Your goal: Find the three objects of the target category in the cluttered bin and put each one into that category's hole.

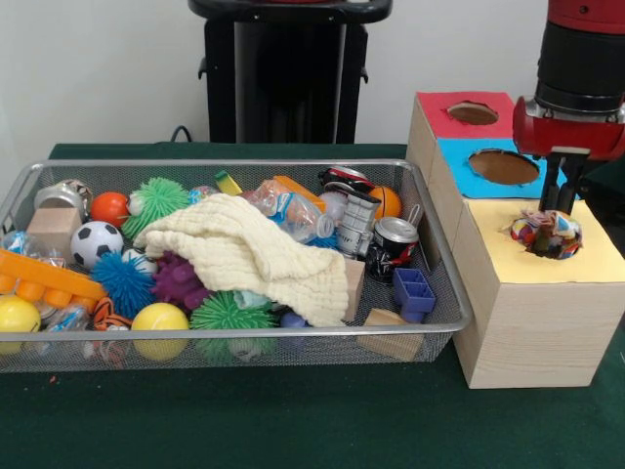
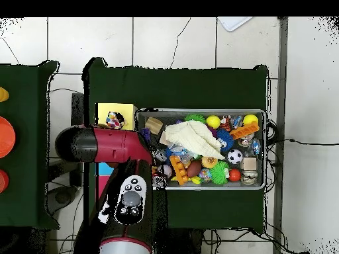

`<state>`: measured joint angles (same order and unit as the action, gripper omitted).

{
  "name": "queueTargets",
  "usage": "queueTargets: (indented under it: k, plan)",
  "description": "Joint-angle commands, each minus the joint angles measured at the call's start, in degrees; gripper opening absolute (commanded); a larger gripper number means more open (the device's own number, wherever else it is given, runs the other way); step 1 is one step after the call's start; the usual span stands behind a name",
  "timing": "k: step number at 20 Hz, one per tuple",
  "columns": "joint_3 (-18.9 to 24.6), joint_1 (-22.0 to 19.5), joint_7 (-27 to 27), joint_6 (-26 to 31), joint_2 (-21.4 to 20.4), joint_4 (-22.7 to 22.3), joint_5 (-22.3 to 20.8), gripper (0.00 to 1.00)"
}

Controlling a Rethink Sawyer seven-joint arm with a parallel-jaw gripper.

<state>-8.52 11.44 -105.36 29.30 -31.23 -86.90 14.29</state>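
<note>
The wire mesh bin (image 1: 244, 333) is full of toys and also shows in the overhead view (image 2: 265, 149). One dotted ruffled fabric piece (image 1: 547, 234) sits in the hole of the yellow-topped wooden box (image 1: 596, 256) and sticks out a little. It also shows from above (image 2: 114, 120). My gripper (image 1: 555, 207) hangs straight above this hole, with its tips at the top of the fabric. The arm hides the gripper in the overhead view. No other dotted fabric piece shows in the bin.
A cream cloth (image 1: 249, 249) drapes over the bin's middle. Around it lie spiky balls, a soccer ball (image 1: 95, 242), cans (image 1: 394, 244), a plastic bottle, wooden blocks and an orange brick (image 1: 44, 278). A blue-topped box (image 1: 504, 167) and a red-topped box (image 1: 472, 113) stand behind the yellow one.
</note>
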Motion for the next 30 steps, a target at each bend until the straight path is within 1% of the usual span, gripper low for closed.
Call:
queueTargets:
  k: [1, 4, 7, 10, 11, 14, 15, 18, 22, 26, 30]
  plan:
    - [0.4, 0.4, -10.1, 7.3, 0.2, -3.6, -0.8, 0.00]
    - [0.1, 0.7, -10.1, 8.5, -0.7, -3.8, -0.9, 0.00]
    - [-0.3, 0.8, -9.8, 11.2, -2.5, -3.4, -1.1, 0.00]
    - [-1.0, 1.2, -9.7, 15.2, -4.7, -2.8, -1.4, 0.00]
    - [-1.1, 1.3, -9.8, 15.6, -4.9, -2.7, -1.4, 0.00]
    - [-0.9, 1.1, -9.3, 13.6, -3.5, -2.0, -1.6, 0.00]
    - [-0.8, 0.6, -8.6, 13.2, -2.4, -1.0, -2.0, 0.00]
    - [-1.2, 0.3, -7.7, 11.8, -1.4, 0.1, -3.0, 0.00]
    - [-1.6, 0.1, -6.6, 8.5, -0.5, -0.2, -4.1, 0.00]
    - [-1.3, -0.1, -6.4, 5.9, 0.6, 0.3, -3.9, 0.00]
    - [-1.3, 0.2, -7.1, 3.9, 0.9, -0.3, -3.5, 0.00]
